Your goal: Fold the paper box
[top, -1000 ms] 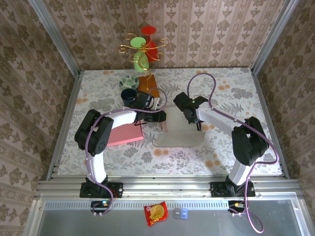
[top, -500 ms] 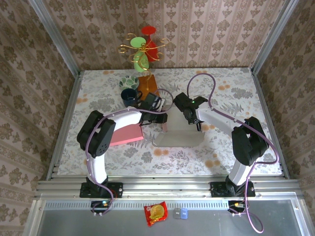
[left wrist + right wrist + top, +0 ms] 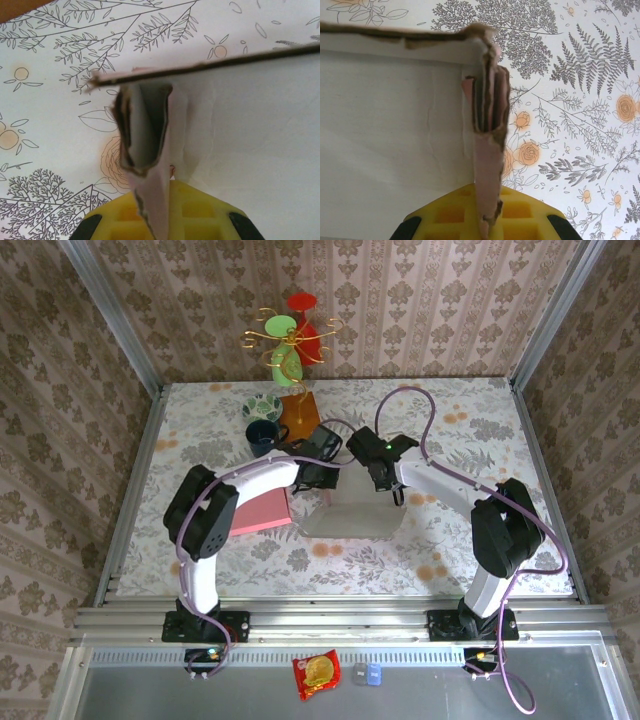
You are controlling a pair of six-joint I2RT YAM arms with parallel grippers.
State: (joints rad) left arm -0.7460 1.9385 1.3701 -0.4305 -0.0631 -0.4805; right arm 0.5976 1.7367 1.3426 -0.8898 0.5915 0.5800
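Note:
The paper box is a pale card sheet lying in the middle of the table, its far edge raised. My left gripper is at its far left corner, shut on the folded pinkish side wall, which passes between the yellow jaws of this gripper. The white inner panel spreads to the right of that wall. My right gripper is at the far right corner, shut on the other folded wall. That layered wall runs down into the right gripper, beside the white panel.
A pink flat sheet lies left of the box under the left arm. Behind it stand a dark cup, a brown block, a patterned bowl and a wire stand. A snack packet lies on the front ledge.
My left gripper has moved right to the box's far left corner and closed on its side wall. The box's far edge has shifted slightly left. The right gripper has kept its grip.

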